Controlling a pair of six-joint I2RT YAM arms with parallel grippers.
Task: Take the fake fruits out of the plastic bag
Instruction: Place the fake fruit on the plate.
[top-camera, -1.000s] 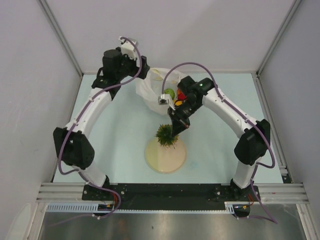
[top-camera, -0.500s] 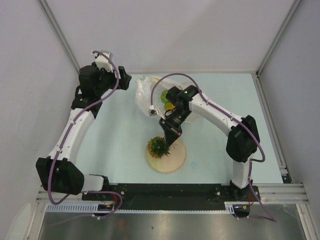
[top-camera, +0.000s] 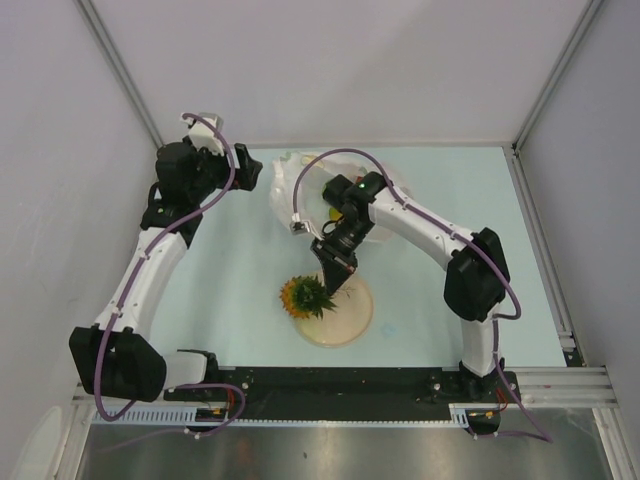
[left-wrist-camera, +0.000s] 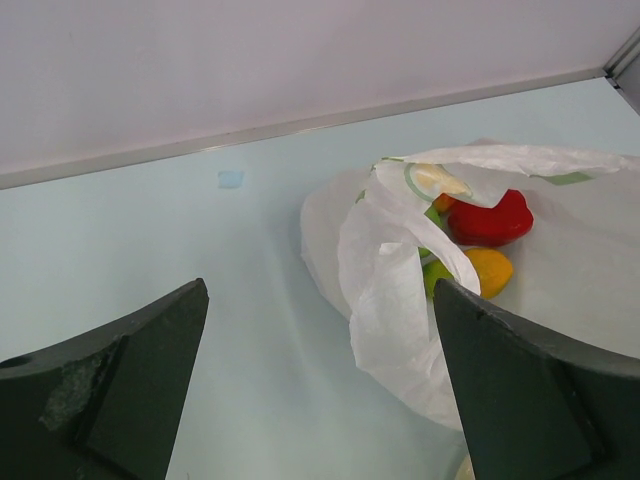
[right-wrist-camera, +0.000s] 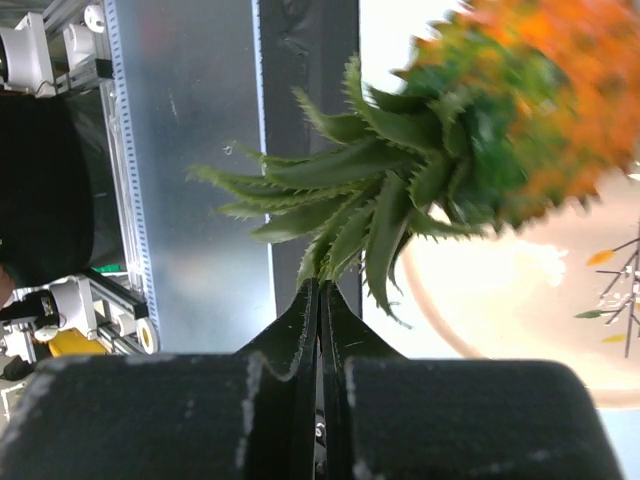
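Observation:
My right gripper (top-camera: 333, 283) is shut on the green leaves (right-wrist-camera: 380, 190) of the orange pineapple (top-camera: 304, 296), holding it at the left rim of the beige plate (top-camera: 352, 322). Its blurred orange body (right-wrist-camera: 560, 60) shows in the right wrist view, and I cannot tell whether it touches the plate. The translucent white plastic bag (left-wrist-camera: 400, 290) lies on the table, its mouth open. Inside are the glossy red piece (left-wrist-camera: 490, 220), the yellow-orange mango (left-wrist-camera: 492, 270) and a bit of the green piece (left-wrist-camera: 432, 275). My left gripper (left-wrist-camera: 320, 400) is open and empty, just left of the bag (top-camera: 290, 195).
The plate (right-wrist-camera: 500, 300) sits on the pale blue table near the front middle. White walls enclose the table at the back and sides. A black and metal rail (top-camera: 340, 385) runs along the near edge.
My right gripper has carried the pineapple a little down and left to the plate's left rim. My left arm has swung left, away from the top of the bag.

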